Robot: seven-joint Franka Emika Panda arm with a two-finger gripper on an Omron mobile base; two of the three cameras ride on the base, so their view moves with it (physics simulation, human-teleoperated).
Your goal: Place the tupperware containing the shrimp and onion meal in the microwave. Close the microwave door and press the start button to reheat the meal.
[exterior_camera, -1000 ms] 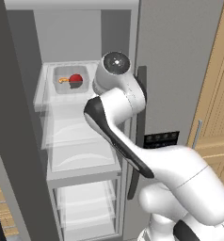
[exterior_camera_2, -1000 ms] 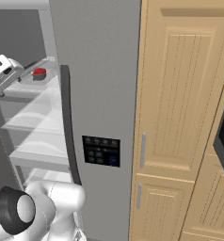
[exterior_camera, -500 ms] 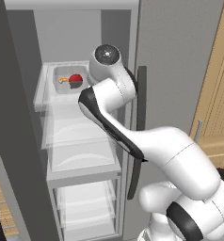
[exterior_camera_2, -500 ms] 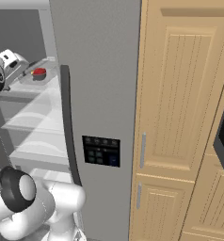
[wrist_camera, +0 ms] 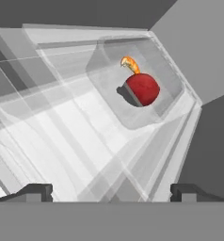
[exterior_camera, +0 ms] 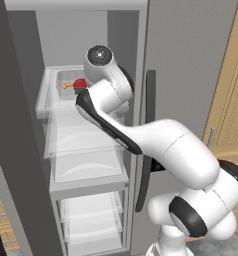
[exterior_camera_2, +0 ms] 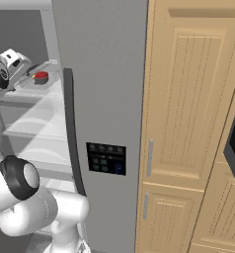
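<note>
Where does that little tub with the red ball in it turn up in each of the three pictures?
Left base view: tub upper left, on the fridge's top shelf.
Right base view: tub far upper left, beside the fridge door.
Hand view: tub upper centre, ahead of the fingertips.
Shared landmark: the red ball inside.

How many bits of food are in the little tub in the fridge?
2: a red onion ball in the middle of the tupperware, and an orange shrimp touching it on one side. Nothing else shows behind the onion.

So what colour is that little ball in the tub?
Red; the ball shows best in the hand view.
</note>
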